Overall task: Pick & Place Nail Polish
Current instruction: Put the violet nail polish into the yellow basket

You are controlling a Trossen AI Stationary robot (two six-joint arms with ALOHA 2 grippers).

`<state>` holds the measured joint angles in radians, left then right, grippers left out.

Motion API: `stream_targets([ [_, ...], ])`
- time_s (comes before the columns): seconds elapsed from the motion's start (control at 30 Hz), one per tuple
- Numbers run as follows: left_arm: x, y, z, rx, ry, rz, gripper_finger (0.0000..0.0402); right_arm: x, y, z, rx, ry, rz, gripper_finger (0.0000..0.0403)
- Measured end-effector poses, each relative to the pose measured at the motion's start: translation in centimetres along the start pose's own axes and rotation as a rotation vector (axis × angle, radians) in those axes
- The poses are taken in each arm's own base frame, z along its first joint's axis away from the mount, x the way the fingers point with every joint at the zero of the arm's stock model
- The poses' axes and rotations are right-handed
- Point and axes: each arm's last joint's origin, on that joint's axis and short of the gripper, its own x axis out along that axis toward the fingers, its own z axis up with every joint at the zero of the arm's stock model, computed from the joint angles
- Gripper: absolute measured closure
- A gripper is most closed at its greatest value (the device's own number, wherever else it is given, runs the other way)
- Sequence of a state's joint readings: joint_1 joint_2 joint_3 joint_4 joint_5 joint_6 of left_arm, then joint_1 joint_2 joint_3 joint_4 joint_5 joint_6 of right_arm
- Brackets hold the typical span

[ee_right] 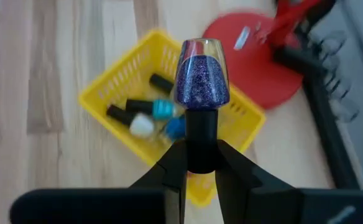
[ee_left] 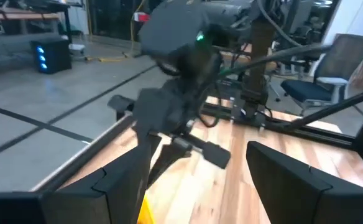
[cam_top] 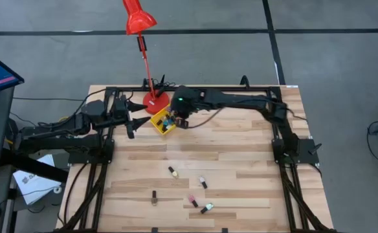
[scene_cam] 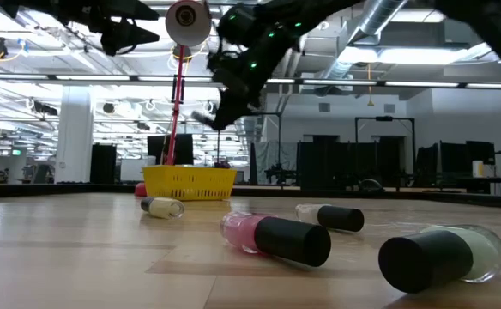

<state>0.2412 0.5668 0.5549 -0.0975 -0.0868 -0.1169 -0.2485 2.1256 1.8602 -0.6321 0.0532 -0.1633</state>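
- The right gripper (ee_right: 201, 163) had its fingers (ee_right: 169, 171) pinched on the dark cap of a purple glitter nail polish bottle (ee_right: 201, 76), the glass body sticking out ahead of the tips.
- That bottle hung above the yellow basket (ee_right: 101, 109), which already held several bottles (ee_right: 145, 116) with dark caps, some of them blue and pale.
- To do the drop well, I judged the bottle should be centred over the basket's open middle, lowered close to the bottles inside, and only then let go, so it would not bounce over the low mesh wall.
- In the high view the right gripper (cam_top: 171, 120) sat over the basket (cam_top: 159, 118) at the far side of the tabletop (cam_top: 241, 162).
- The red disc base of a desk lamp (cam_top: 155, 101) stood just beside the basket, its stem rising close to the arm; a sideways swing looked likely to knock it.
- The left gripper (cam_top: 132, 123) waited near the basket on the other side, its fingers (ee_left: 296, 180) spread with nothing between them, close enough to crowd the retreat.
- Five loose bottles lay well apart from the basket on the near tabletop: a dark one (cam_top: 155, 197), a pale one (cam_top: 173, 171), another (cam_top: 202, 182), a pink one (cam_top: 193, 200) and a green one (cam_top: 206, 208).
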Motion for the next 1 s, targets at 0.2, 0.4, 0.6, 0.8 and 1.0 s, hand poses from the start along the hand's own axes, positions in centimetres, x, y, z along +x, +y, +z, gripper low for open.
stream_targets([
  [0.2, -0.1, 0.0, 0.2, -0.001, -0.014, -0.002, 0.0142, 3.7, -0.4, 1.1, 0.101, 0.085, 0.005, 0.0356],
  [0.4, -0.2, 0.0, 0.2, -0.002, -0.019, -0.003, 0.0142, 6.0, -0.4, 1.3, 0.148, 0.147, 0.007, 0.0356],
  [0.6, -0.2, 0.0, 0.2, -0.002, -0.018, -0.003, 0.0142, 7.8, -0.2, 0.4, 0.192, 0.208, 0.005, 0.0356],
  [0.8, -0.2, 0.0, 0.2, -0.002, -0.018, -0.004, 0.0142, 7.9, -0.4, 0.3, 0.182, 0.218, -0.052, 0.0356],
  [1.0, -0.2, 0.0, 0.2, -0.002, -0.018, -0.004, 0.0142, 7.9, -0.8, 0.2, 0.187, 0.217, -0.059, 0.0356],
])
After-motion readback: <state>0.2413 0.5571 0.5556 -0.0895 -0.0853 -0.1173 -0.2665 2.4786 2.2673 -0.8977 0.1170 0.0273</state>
